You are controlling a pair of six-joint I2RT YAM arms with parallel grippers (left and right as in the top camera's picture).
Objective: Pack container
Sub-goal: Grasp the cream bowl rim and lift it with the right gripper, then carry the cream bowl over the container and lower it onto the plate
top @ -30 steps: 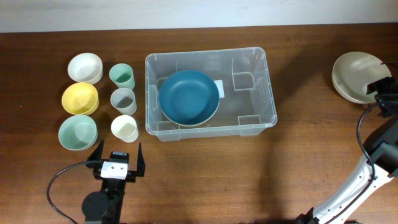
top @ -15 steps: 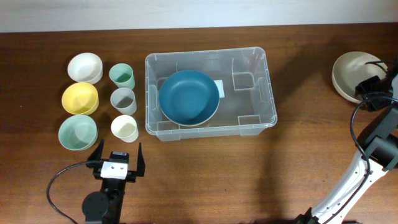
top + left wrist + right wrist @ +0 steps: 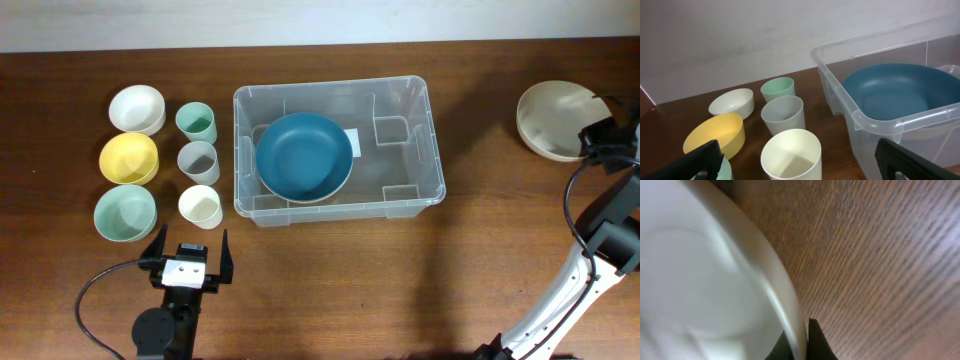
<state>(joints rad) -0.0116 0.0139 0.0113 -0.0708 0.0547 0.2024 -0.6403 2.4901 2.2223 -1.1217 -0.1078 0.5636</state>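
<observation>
The clear plastic container point(image 3: 420, 195) stands mid-table with a dark blue bowl point(image 3: 303, 156) lying inside it. At the far right, my right gripper point(image 3: 601, 140) is shut on the rim of a beige bowl point(image 3: 553, 118); in the right wrist view both black fingertips point(image 3: 814, 339) pinch that bowl's rim point(image 3: 782, 297) above the wood. My left gripper point(image 3: 187, 255) hangs open near the front left, nothing between its fingers point(image 3: 900, 160), just in front of a cream cup point(image 3: 791, 155).
Left of the container stand a white bowl point(image 3: 136, 108), a yellow bowl point(image 3: 128, 158), a mint bowl point(image 3: 125, 212), a green cup point(image 3: 197, 122), a grey cup point(image 3: 199, 161) and the cream cup point(image 3: 200, 206). The right arm's cable point(image 3: 580, 230) loops at the right edge.
My right gripper has closed on the beige bowl's rim, and the bowl has shifted a little leftward and tilted. The left arm has not moved.
</observation>
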